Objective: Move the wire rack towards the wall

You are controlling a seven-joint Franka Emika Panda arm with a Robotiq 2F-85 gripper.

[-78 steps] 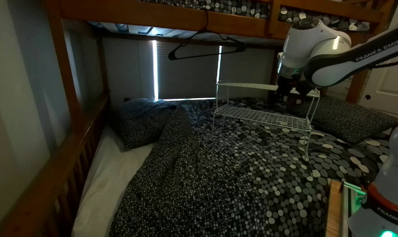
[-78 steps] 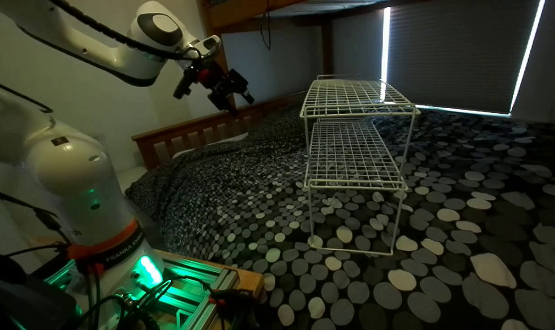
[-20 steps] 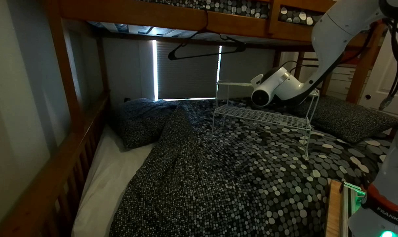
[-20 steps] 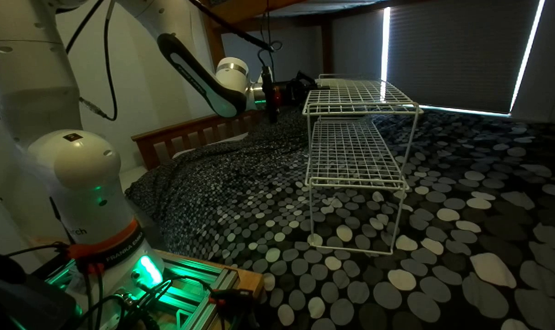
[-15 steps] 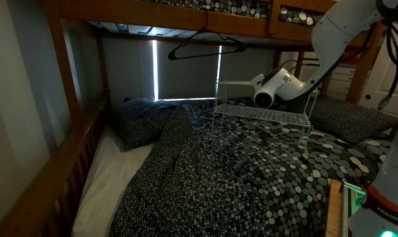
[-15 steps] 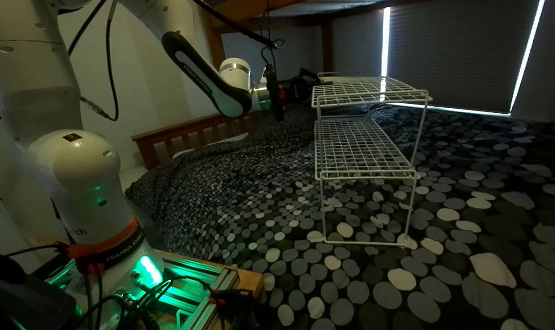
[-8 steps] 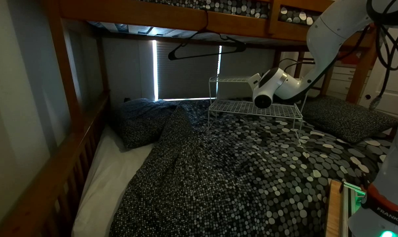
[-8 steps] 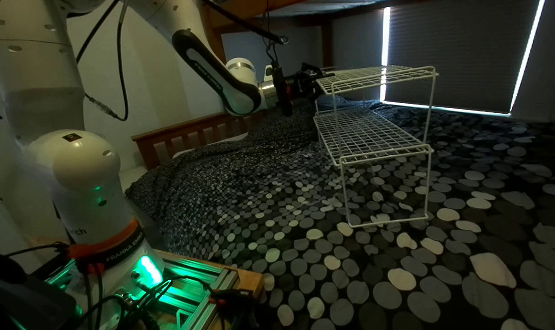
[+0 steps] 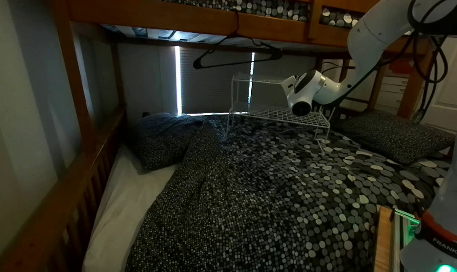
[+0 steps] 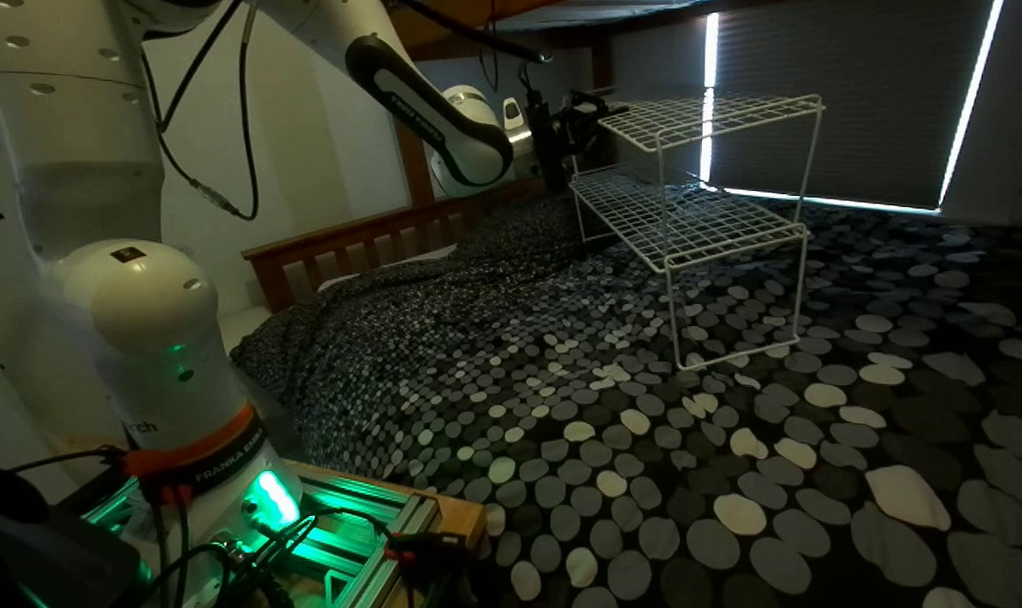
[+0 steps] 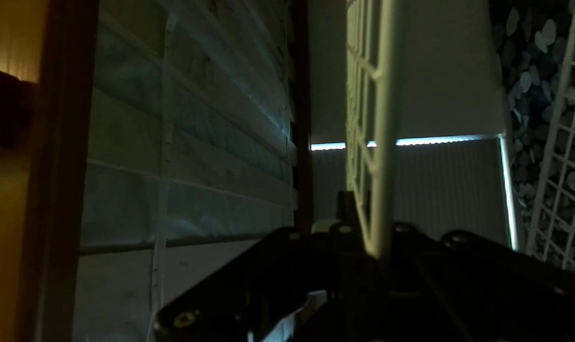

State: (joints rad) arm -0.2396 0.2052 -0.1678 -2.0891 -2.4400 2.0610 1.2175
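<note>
The wire rack (image 10: 697, 221), a pale two-shelf frame, stands out over the dark dotted bedding in both exterior views. In an exterior view my gripper (image 10: 616, 111) is shut on the long edge of its top shelf. The wrist view shows the rack's edge wire (image 11: 382, 142) running down between the dark fingers. The rack sits slightly tilted; whether its legs touch the bedding I cannot tell. Behind it is the far wall (image 9: 143, 81) with a window blind (image 9: 217, 85). In an exterior view the arm's wrist (image 9: 306, 94) hides the gripper and part of the top shelf.
A black hanger (image 9: 238, 64) hangs from the upper bunk's beam (image 9: 190, 18), left of the arm. Pillows lie at both sides, a left one (image 9: 168, 139) and a right one (image 9: 398, 138). A wooden bunk post (image 9: 75, 79) rises at the left.
Over five seconds the arm has swung to the rack and gripped it. In the last second, rack and gripper have risen and moved away from the robot base towards the window wall, the rack turning slightly.
</note>
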